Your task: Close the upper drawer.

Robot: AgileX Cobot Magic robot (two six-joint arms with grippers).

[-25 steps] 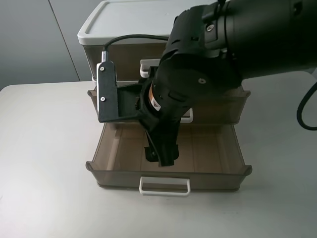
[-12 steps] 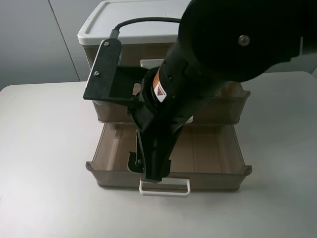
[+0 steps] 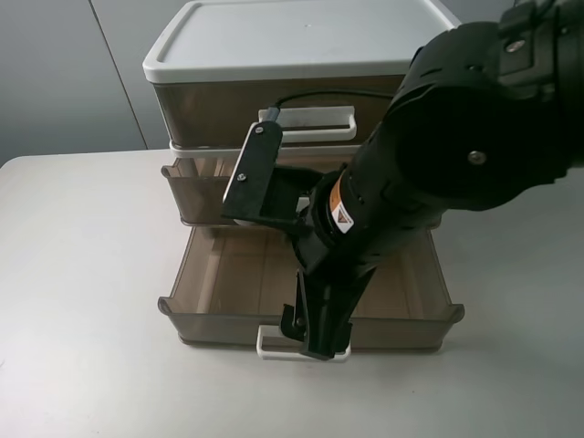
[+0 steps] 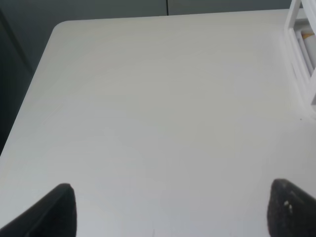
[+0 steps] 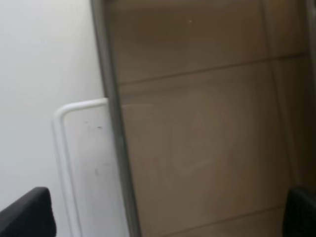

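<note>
A white-topped cabinet (image 3: 292, 36) holds three smoky see-through drawers. The top drawer (image 3: 210, 105) is shut. The drawer under it (image 3: 196, 187) stands a little way out. The lowest drawer (image 3: 219, 327) is pulled far out. My right gripper (image 3: 315, 336) hangs over the lowest drawer's front wall by its white handle (image 3: 274, 345). In the right wrist view the gripper (image 5: 163, 217) is open and empty, with that handle (image 5: 74, 148) and front wall (image 5: 113, 123) between the fingertips. My left gripper (image 4: 175, 212) is open over bare table, out of the exterior view.
The cabinet stands at the back of a white table (image 3: 82, 274). The right arm's black body covers the middle of both open drawers. A white-edged thing (image 4: 301, 54) shows at one side of the left wrist view.
My right arm has swung forward and down, its gripper going from inside the lowest drawer to over that drawer's front handle. The drawers have not moved.
</note>
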